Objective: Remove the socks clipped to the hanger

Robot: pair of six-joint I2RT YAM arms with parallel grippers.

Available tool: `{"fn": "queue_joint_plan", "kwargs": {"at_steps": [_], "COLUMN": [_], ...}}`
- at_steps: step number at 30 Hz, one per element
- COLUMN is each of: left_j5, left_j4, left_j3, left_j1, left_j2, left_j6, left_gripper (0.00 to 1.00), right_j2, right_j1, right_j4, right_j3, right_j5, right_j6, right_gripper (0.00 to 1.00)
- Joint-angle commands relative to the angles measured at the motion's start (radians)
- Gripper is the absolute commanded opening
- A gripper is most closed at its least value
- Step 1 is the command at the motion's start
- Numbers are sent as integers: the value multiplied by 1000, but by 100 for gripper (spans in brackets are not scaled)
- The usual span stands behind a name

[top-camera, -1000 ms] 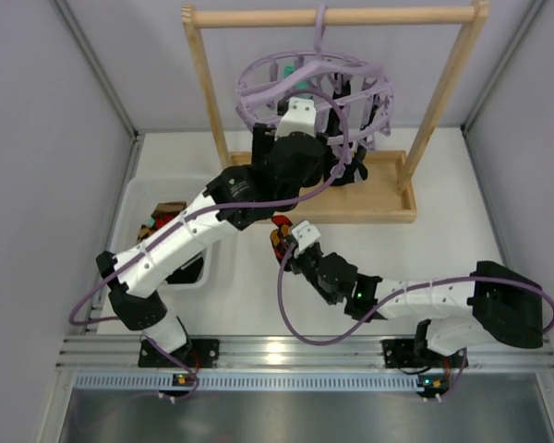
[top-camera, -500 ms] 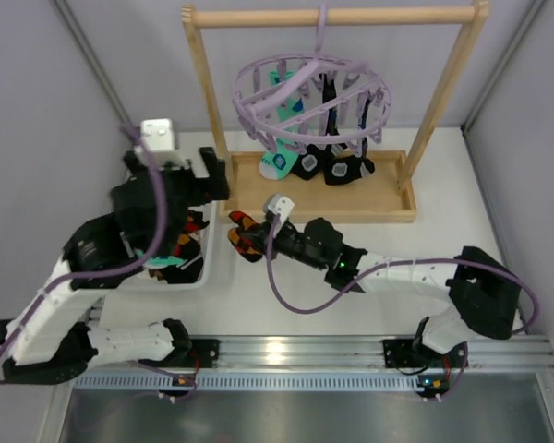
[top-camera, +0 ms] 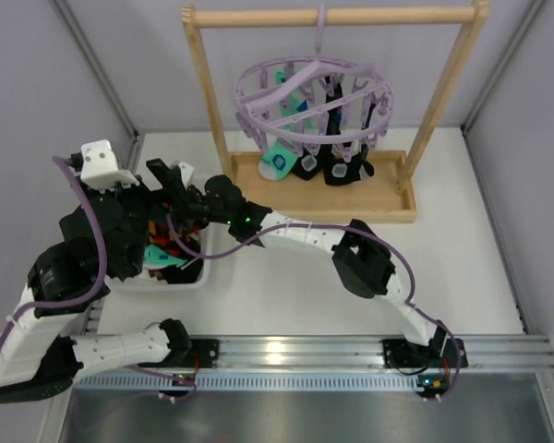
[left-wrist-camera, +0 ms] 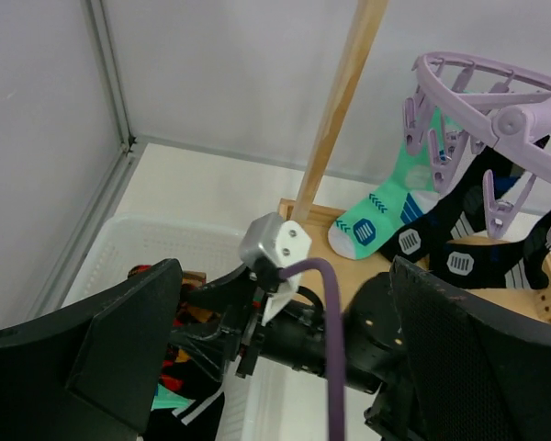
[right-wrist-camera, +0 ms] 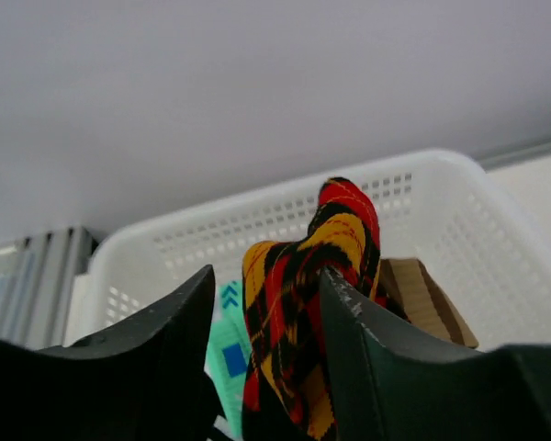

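The lavender hanger (top-camera: 309, 92) hangs from the wooden rack with a teal-and-white sock (top-camera: 277, 164) and black socks (top-camera: 337, 169) clipped on; they also show in the left wrist view (left-wrist-camera: 376, 216). My right gripper (top-camera: 169, 177) reaches over the white bin (top-camera: 214, 260). Its jaws stand apart, and the argyle sock (right-wrist-camera: 303, 303) lies between them against the right finger (right-wrist-camera: 367, 340), with a gap on the left. My left gripper (left-wrist-camera: 285, 367) is open and empty, held above the bin just behind the right gripper (left-wrist-camera: 211, 322).
The bin (right-wrist-camera: 285, 202) holds a teal sock (right-wrist-camera: 225, 354), a brown sock (right-wrist-camera: 432, 294) and dark ones. The light wooden rack (top-camera: 332, 17) stands at the back on a wooden base (top-camera: 379, 198). Grey walls close both sides.
My right gripper has carried the argyle sock left from the table's middle to over the bin. My left arm has pulled back from the hanger to the left, above the bin.
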Motion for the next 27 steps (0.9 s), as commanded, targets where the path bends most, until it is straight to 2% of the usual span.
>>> {"fn": "queue_joint_plan", "kwargs": {"at_steps": [1, 2, 4, 5, 7, 11, 13, 17, 21, 24, 27], "left_j5": [-39, -38, -34, -28, 4, 76, 99, 113, 98, 82, 81], "left_j4": [14, 14, 15, 17, 15, 15, 17, 17, 18, 20, 18], "left_j3": [-33, -41, -71, -82, -114, -186, -244, -337, -415, -456, -483], "left_j1": [0, -2, 0, -2, 0, -2, -2, 0, -2, -2, 0], "left_j2": [-38, -44, -70, -81, -112, -147, -168, -230, -291, -316, -317], "left_j6": [22, 24, 19, 15, -10, -19, -12, -19, -54, -76, -87], "left_gripper": [98, 98, 98, 98, 98, 98, 98, 98, 98, 98, 98], "right_j2": [88, 44, -36, -128, -212, -505, -602, -904, -1131, -1231, -1256], "right_j1": [-6, -9, -26, -36, -63, -98, -115, -194, -384, -486, -584], "right_j4": [-236, -223, -103, -65, 9, 93, 100, 120, 58, -41, -52], "right_j3": [187, 164, 1, -126, -242, -573, -766, -1137, -1325, -1351, -1339], "right_j5": [2, 20, 25, 20, 2, -18, -11, 119, 196, 295, 362], "right_j6": [-36, -28, -2, 10, 31, 27, 13, 41, 65, 27, 4], "right_gripper": [48, 52, 60, 64, 74, 75, 75, 78, 78, 80, 82]}}
